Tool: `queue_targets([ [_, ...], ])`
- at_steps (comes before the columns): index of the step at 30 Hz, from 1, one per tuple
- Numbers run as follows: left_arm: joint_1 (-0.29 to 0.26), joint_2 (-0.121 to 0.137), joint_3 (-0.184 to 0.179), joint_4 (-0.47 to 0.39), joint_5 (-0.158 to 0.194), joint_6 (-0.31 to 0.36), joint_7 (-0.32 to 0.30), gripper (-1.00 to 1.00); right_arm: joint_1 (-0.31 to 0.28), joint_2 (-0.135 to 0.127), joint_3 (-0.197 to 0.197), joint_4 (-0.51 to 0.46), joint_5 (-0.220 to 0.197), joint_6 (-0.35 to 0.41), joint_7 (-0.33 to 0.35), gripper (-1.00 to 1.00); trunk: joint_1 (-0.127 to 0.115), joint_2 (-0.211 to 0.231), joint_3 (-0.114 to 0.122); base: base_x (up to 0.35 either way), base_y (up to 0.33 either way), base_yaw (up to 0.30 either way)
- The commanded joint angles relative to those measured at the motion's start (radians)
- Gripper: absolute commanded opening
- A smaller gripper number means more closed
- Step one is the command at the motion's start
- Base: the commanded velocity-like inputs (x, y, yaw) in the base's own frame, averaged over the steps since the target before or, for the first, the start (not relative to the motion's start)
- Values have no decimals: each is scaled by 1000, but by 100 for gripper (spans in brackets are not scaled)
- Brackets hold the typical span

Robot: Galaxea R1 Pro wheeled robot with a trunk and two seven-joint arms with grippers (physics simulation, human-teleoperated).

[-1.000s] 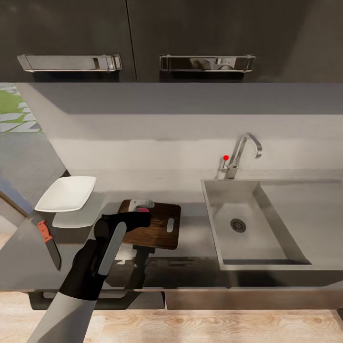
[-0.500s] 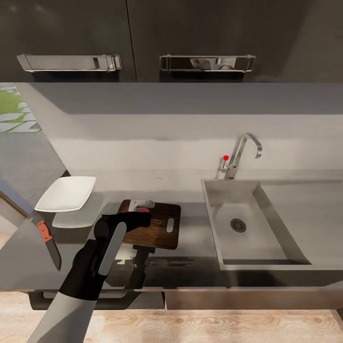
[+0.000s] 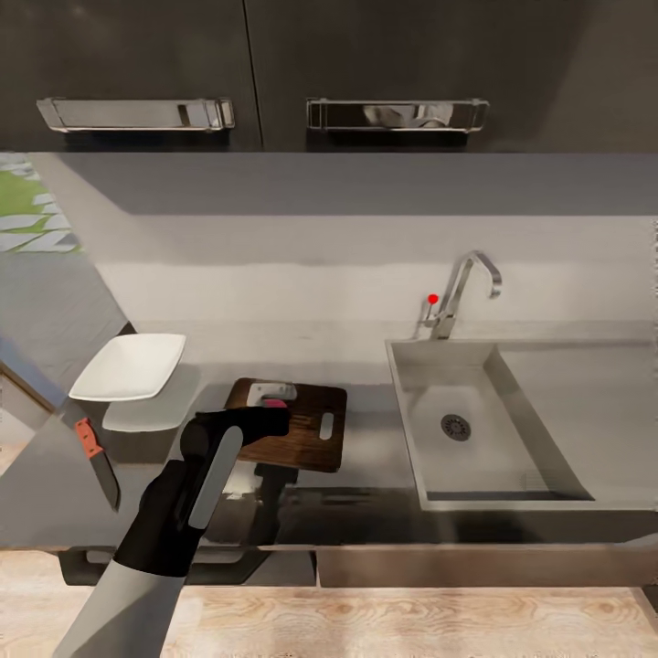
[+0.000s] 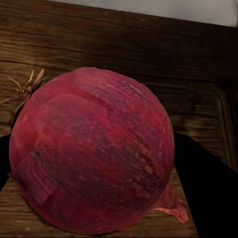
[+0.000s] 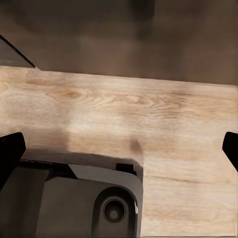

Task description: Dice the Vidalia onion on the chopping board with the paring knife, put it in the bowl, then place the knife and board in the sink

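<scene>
**Onion over the board**

Long grey countertop [image 3: 366, 457], sink [image 3: 512, 475] at right. Brown chopping board [image 3: 315, 439] beside it. Left gripper [image 3: 271, 399] clamped on Vidalia onion [image 4: 94, 153] above board. Right gripper [image 5: 119, 148] fingers spread wide over wooden floor.

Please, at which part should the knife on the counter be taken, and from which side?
Take the knife by its orange handle, the end nearer the white bowl. Probably come from above with the pincer across the handle: the knife lies flat on the counter and the dark blade points toward the front edge.
</scene>
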State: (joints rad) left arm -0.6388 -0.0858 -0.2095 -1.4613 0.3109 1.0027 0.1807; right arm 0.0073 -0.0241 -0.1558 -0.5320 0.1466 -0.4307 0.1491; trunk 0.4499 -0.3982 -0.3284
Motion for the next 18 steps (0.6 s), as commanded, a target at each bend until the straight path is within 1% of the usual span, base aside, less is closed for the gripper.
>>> queue_targets([
  [1,-1,0,-1,-1,10,4,10,-100,0,1,-8,-2,10,-2,7,100,0,-2,-2,-294,0,0],
  [3,-1,0,-1,-1,10,4,10,-100,0,1,-8,-2,10,-2,8,100,0,-2,-2,-193,0,0],
  [6,-1,0,-1,-1,10,4,10,-100,0,1,-8,-2,10,-2,8,100,0,-2,-2,-82,0,0],
  [18,-1,0,1,0,10,3,10,-100,0,1,-8,-2,10,-2,9,100,0,-2,-2,-8,0,0],
])
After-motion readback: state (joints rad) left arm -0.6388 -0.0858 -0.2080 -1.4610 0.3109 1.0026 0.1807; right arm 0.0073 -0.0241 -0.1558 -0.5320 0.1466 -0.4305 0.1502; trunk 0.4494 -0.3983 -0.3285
